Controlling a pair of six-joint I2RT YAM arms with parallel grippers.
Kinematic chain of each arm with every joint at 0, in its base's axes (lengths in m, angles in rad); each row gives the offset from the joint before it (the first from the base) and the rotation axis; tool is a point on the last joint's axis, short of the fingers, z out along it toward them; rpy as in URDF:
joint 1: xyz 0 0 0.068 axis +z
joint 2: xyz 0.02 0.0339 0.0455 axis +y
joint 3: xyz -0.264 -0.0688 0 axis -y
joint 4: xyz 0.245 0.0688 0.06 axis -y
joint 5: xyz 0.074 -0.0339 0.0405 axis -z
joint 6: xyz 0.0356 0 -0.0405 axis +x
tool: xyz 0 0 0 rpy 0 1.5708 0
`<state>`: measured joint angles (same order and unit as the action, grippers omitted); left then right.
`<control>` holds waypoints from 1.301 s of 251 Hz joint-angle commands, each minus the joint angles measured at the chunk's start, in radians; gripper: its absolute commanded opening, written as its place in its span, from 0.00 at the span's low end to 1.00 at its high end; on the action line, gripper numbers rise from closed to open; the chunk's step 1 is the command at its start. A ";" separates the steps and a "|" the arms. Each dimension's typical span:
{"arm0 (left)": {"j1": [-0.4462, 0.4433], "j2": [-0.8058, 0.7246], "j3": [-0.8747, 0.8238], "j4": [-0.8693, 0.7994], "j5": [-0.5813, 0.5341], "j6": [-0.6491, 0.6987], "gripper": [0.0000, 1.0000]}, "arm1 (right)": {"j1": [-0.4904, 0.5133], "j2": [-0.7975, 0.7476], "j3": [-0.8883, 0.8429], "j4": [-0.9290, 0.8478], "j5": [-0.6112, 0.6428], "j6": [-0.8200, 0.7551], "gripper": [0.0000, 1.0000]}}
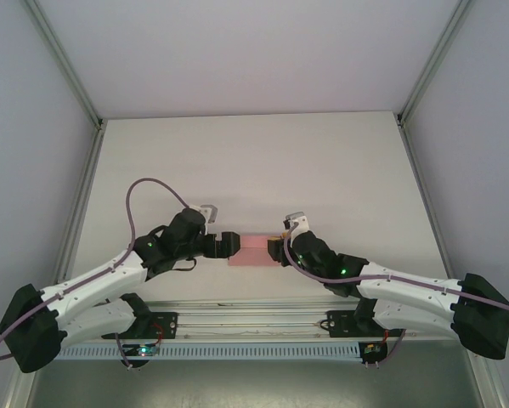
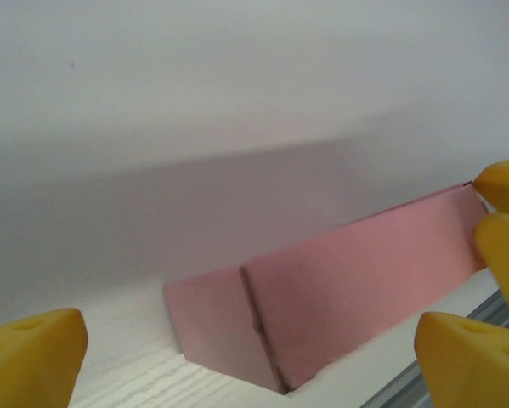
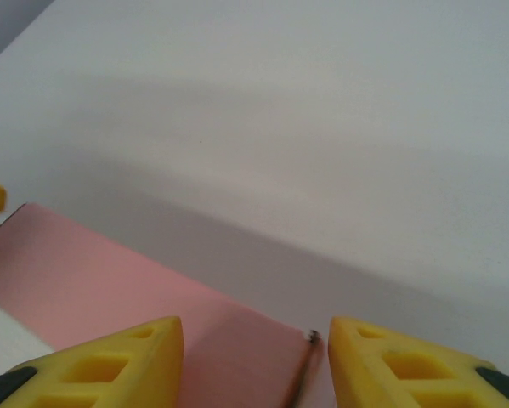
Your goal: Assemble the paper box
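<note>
white table (image 1: 254, 161), pink paper box (image 1: 251, 250), left claw (image 2: 250, 361) spread wide, right claw (image 3: 254, 365) parted astride its end

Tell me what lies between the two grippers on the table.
The pink paper box lies flat between the left gripper and the right gripper, one at each end. The top view shows this.
</note>
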<state>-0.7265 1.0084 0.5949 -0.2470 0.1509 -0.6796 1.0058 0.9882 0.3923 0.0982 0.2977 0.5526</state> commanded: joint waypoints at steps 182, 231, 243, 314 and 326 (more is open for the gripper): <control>-0.002 -0.032 0.162 -0.344 -0.461 -0.033 1.00 | -0.060 0.249 0.462 -0.528 -0.397 -1.028 0.98; 0.004 -0.057 0.121 -0.337 -0.466 -0.039 1.00 | -0.072 0.437 0.600 -0.599 -0.386 -1.161 0.98; 0.006 -0.066 0.113 -0.337 -0.471 -0.042 1.00 | -0.074 0.479 0.615 -0.618 -0.413 -1.183 0.98; 0.012 -0.139 0.066 -0.338 -0.480 -0.052 1.00 | -0.076 0.615 0.702 -0.678 -0.383 -1.214 0.68; 0.012 -0.152 0.055 -0.333 -0.480 -0.052 1.00 | -0.075 0.613 0.703 -0.677 -0.387 -1.218 0.60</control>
<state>-0.7246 0.8925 0.6781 -0.5674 -0.2935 -0.7120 0.9379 1.6024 1.0641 -0.5323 -0.0937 -0.6178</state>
